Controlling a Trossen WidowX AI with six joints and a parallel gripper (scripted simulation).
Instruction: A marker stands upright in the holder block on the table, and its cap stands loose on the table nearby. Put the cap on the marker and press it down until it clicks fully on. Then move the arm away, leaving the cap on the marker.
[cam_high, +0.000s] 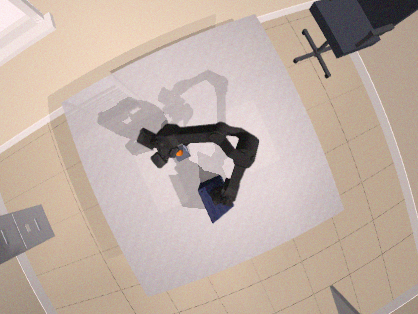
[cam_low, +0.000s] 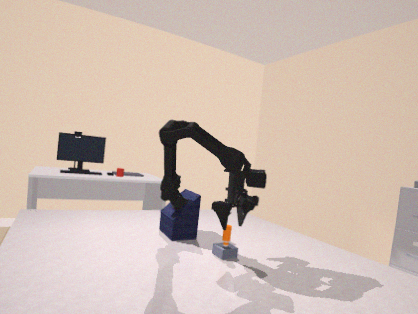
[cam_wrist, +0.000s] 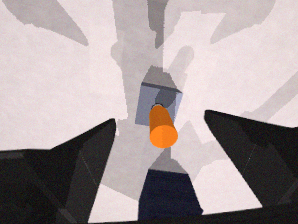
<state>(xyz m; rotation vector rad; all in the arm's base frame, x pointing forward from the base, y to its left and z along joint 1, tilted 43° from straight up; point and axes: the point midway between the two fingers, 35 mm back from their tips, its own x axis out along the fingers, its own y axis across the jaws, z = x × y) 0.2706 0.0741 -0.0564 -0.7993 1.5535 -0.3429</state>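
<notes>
Orange cap (cam_wrist: 163, 131) sits on the marker, upright in the grey holder block (cam_low: 224, 250) mid-desk (cam_low: 90, 270), with the navy arm base (cam_low: 180, 215) just behind it. Claw (cam_low: 233, 215) hangs released above the cap, fingers wide, gripping nothing and not touching it. Desk edges well apart from block; side table with monitor (cam_low: 81, 148) far behind.

Cap (cam_wrist: 163, 128) stands free between wide jaws.
</notes>
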